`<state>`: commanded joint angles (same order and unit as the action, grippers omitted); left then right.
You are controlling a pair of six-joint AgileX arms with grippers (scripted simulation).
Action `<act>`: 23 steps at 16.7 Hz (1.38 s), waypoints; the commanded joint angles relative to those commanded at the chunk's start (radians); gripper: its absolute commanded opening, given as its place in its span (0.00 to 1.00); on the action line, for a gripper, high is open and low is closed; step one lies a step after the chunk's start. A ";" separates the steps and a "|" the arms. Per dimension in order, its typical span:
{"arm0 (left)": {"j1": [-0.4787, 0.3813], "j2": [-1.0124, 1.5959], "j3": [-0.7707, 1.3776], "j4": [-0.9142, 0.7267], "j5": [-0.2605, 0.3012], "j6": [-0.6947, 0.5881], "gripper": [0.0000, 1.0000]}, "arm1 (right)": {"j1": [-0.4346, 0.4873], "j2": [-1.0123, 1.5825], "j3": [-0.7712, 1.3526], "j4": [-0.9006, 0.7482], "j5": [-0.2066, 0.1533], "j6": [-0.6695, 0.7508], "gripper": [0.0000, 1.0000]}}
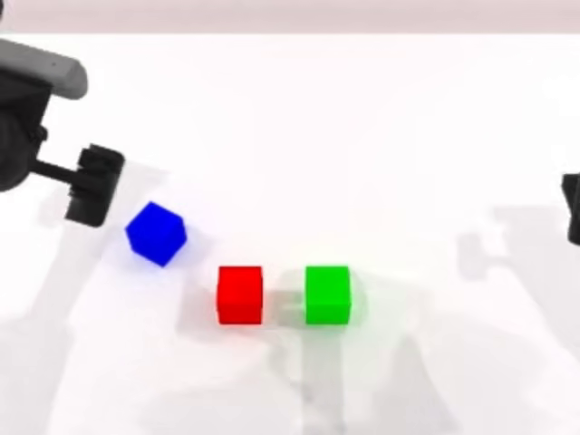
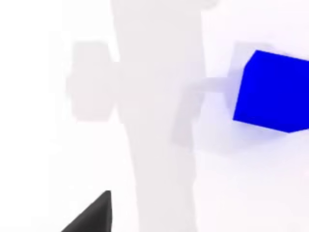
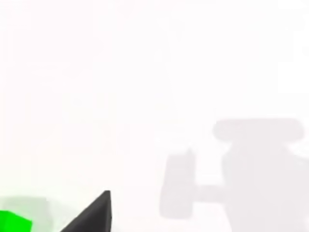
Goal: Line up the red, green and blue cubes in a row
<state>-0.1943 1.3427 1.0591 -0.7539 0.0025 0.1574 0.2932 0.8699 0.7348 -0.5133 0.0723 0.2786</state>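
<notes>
The red cube (image 1: 240,294) and the green cube (image 1: 327,294) sit side by side near the table's middle, a small gap between them. The blue cube (image 1: 156,233) lies up and to the left of the red one, turned at an angle. My left gripper (image 1: 95,186) hovers just left of the blue cube, open and holding nothing. In the left wrist view the blue cube (image 2: 273,92) is off to one side, and only one dark fingertip (image 2: 94,217) shows. My right gripper (image 1: 573,208) is parked at the right edge, open. The right wrist view catches a corner of the green cube (image 3: 14,223).
The white table (image 1: 362,136) carries only the three cubes and the arms' soft shadows. The left arm's body (image 1: 27,100) fills the upper left corner.
</notes>
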 joint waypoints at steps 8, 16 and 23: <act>-0.089 0.595 0.487 -0.335 0.001 0.073 1.00 | -0.225 -0.691 -0.579 0.402 -0.047 -0.224 1.00; -0.111 0.741 0.622 -0.414 0.000 0.091 1.00 | -0.283 -0.870 -0.735 0.513 -0.072 -0.279 1.00; -0.109 0.777 0.544 -0.299 0.000 0.094 1.00 | -0.283 -0.870 -0.735 0.513 -0.072 -0.279 1.00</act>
<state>-0.3037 2.1201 1.6029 -1.0527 0.0024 0.2511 0.0100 0.0000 0.0000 0.0000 0.0000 0.0000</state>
